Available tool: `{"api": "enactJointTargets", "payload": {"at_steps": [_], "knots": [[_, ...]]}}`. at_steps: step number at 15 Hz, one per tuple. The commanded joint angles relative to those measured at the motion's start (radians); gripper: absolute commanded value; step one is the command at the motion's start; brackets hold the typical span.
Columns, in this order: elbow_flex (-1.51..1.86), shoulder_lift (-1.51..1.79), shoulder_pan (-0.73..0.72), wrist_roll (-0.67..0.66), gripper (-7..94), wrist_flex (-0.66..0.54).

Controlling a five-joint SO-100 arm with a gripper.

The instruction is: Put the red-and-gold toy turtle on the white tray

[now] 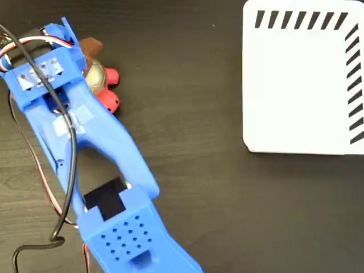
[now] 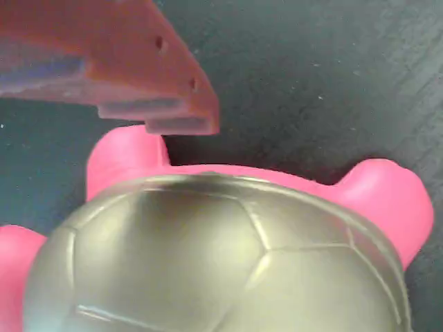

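Note:
The red-and-gold toy turtle (image 1: 101, 82) lies on the dark table at the upper left of the fixed view, half covered by my blue arm; its gold shell and two red limbs stick out to the right. In the wrist view its gold shell (image 2: 221, 263) fills the lower half, very close. My gripper (image 1: 86, 63) hangs right over it. One brown finger (image 2: 138, 76) shows at the upper left, a thin strip of table between its tip and the shell; the other finger is hidden. The white tray (image 1: 296, 85) with black stripes lies at the upper right, with nothing on it.
The blue arm (image 1: 108, 170) runs diagonally from the bottom centre to the upper left, with black and red cables (image 1: 65, 187) trailing along its left side. Bare dark wood-grain table (image 1: 193, 114) lies between the turtle and the tray.

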Motion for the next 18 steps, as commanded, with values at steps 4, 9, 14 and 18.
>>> {"api": "enactJointTargets", "payload": {"at_steps": [4, 9, 14, 18], "knots": [[-0.040, 0.021, -0.008, 0.014, 67, -0.021], [-0.038, 0.005, -0.003, 0.014, 59, -0.041], [-0.037, -0.005, 0.014, 0.011, 42, -0.046], [-0.034, -0.006, 0.020, 0.011, 20, -0.051]]}}
